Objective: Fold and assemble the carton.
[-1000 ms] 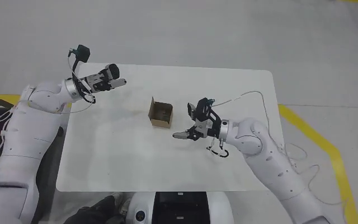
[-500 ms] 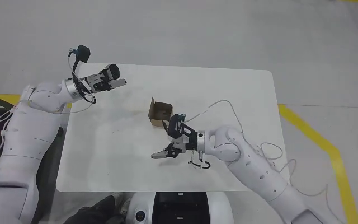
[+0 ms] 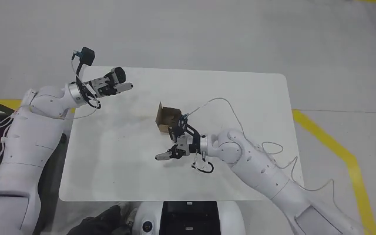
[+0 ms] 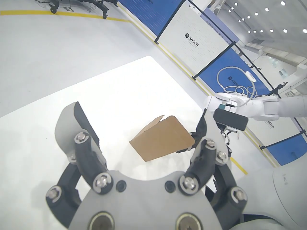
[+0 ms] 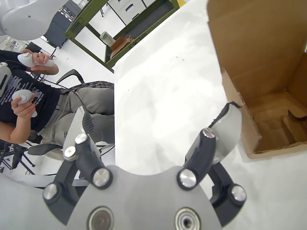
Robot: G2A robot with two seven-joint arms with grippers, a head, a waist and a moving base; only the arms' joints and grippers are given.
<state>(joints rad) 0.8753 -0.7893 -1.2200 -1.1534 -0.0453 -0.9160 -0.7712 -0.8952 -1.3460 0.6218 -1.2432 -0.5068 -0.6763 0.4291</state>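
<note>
Brown carton standing near the middle of the white table, its top open and one flap raised. The right gripper sits low beside the carton's near side with its fingers spread wide and nothing between them. One fingertip lies against or just beside the carton wall; contact cannot be told. The left gripper is also spread and holds nothing. It hangs over the table's far left corner, well apart from the carton.
</note>
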